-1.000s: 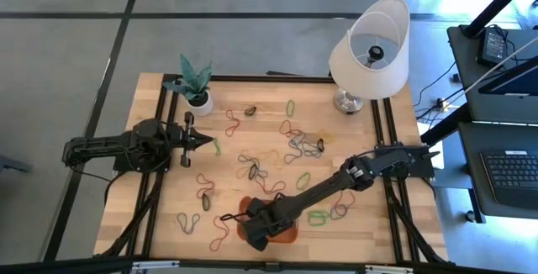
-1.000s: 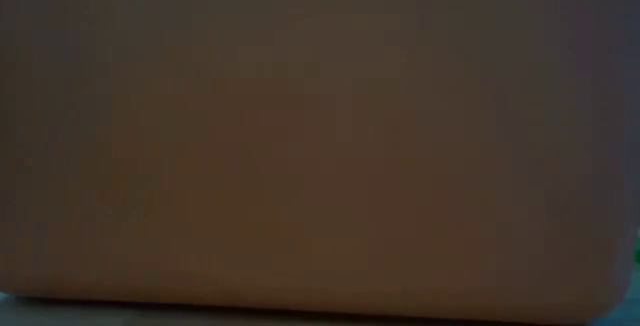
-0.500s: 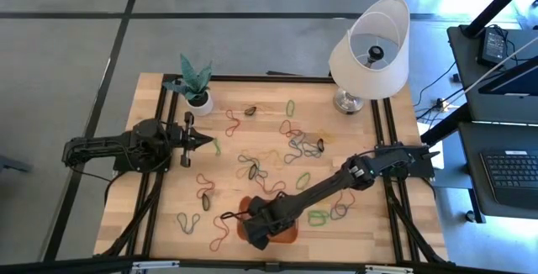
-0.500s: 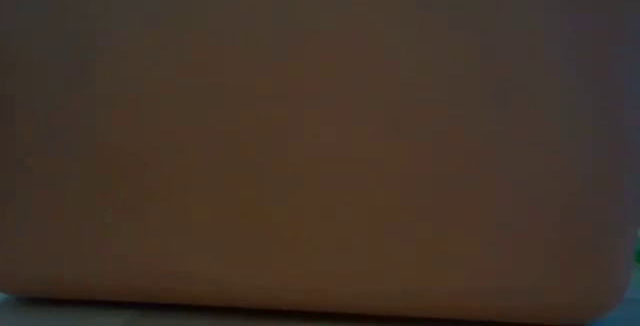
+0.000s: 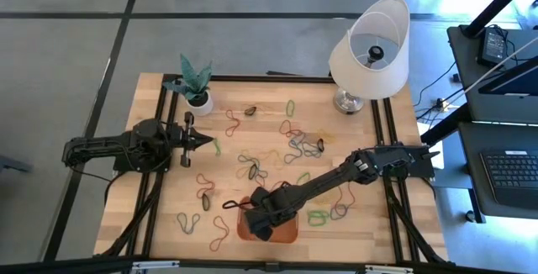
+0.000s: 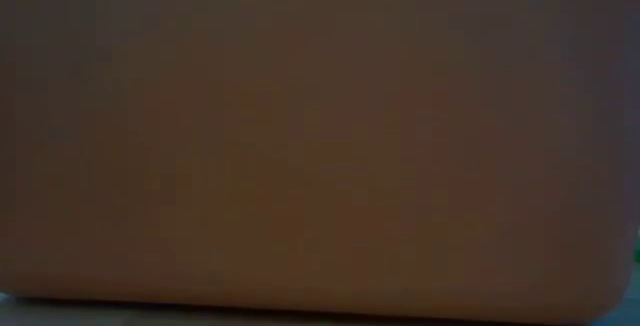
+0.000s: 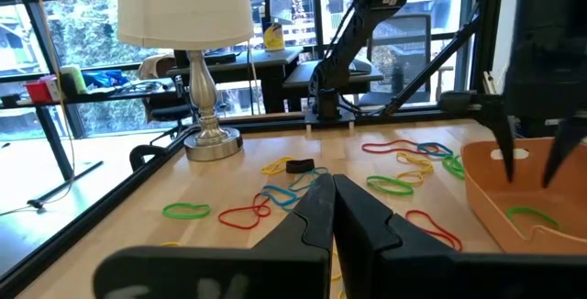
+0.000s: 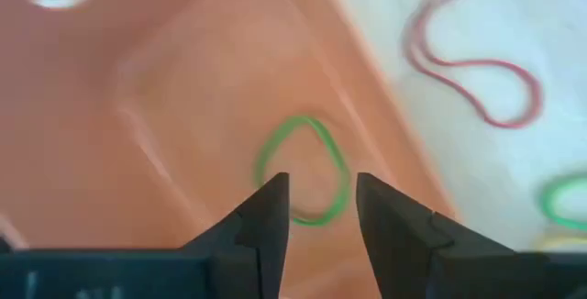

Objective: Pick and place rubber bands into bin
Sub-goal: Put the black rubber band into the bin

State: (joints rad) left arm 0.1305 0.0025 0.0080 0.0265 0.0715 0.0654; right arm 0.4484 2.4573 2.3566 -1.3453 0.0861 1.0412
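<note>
**Right gripper spread above a green band in the orange bin**

Right gripper (image 8: pixel 317 200) hangs over the small, shallow orange plastic bin (image 5: pixel 288 232), its two dark fingers (image 8: pixel 266 215) parted with nothing between them. Seen from the right wrist, a thin green rubber loop (image 8: pixel 305 169) lies flat on the bin's floor directly beyond the fingertips, apart from them and close to the bin's wall. Outside that wall a reddish rubber band (image 8: pixel 472 71) lies on the pale wooden table (image 5: pixel 168 198).

From above, the bin sits at the table's near edge, and the right arm reaches across to it from the side where the white-shaded lamp (image 5: pixel 368 49) stands. The remaining rubber bands (image 5: pixel 290 148), in green, yellow-green, red, blue and dark tones, lie scattered on the wood between the bin and the lamp; a few more lie beside the bin on its far side from the lamp, among them a dark twisted one (image 5: pixel 188 220).

Left gripper (image 5: pixel 207 140) waits well away from the bin, near a small green plant in a white pot (image 5: pixel 196 81), its fingers pressed together and holding nothing.
</note>
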